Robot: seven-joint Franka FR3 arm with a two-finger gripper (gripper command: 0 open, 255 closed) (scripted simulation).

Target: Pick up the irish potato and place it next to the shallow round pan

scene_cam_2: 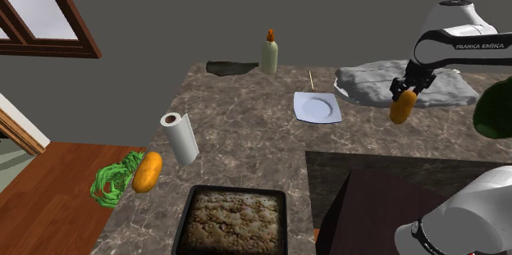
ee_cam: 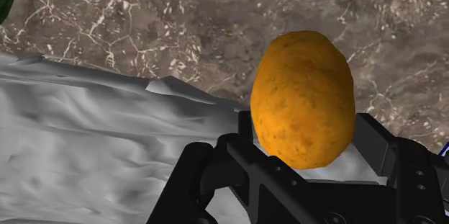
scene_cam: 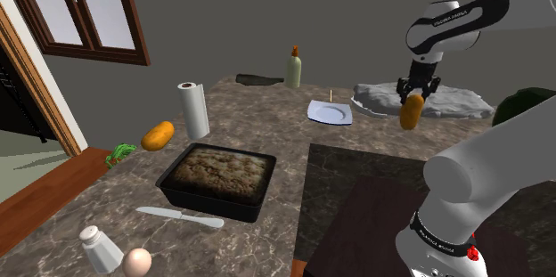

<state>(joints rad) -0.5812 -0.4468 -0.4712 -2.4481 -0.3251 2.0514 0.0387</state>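
In the shoulder view you see the gripper hanging from the arm at the right, its fingers clasped on the upper end of an orange-brown potato. The potato hangs clear above the marbled surface, in front of a grey rumpled mass and to the right of a white plate. Well off to that view's left, a second orange lump lies by the edge of the surface beside an upright paper towel roll, and a dark tray of brown food sits nearer the camera. In the second exterior view you find the potato hanging lengthwise under the gripper, off the surface, to the right of the plate and at the near edge of the grey mass. In the wrist view the fingers press on both sides of the potato, with the grey mass and the surface beyond it
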